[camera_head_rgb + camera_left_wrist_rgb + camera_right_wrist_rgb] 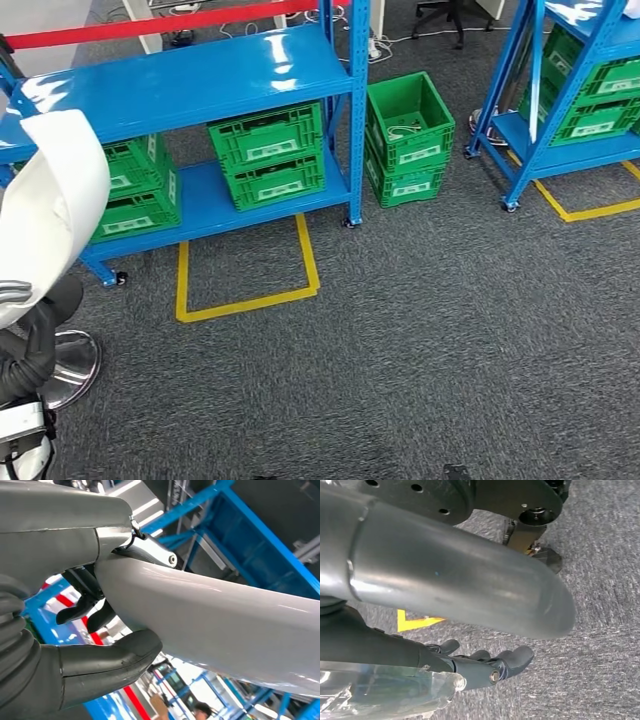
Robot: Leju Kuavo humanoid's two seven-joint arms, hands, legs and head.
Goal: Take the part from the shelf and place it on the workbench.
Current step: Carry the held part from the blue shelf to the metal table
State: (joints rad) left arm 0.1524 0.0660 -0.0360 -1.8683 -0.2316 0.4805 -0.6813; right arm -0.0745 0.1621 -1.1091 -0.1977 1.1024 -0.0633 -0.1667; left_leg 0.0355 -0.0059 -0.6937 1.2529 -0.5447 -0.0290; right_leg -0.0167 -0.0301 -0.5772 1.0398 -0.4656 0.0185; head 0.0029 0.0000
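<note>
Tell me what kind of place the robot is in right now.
Most likely a warehouse or factory parts store. Blue metal shelves hold green plastic crates, yellow tape marks bays on the grey carpet, and a red barrier strip runs behind. The left hand holds a white part.

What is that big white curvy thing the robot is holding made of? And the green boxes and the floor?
The white part looks like smooth, glossy plastic or painted metal; light streaks shine along its curve, so I can't say which. The left hand holds it. The green crates look like hard molded plastic, with ribbed, slotted walls. The floor looks like dark grey carpet, rough and speckled, not shiny.
</note>
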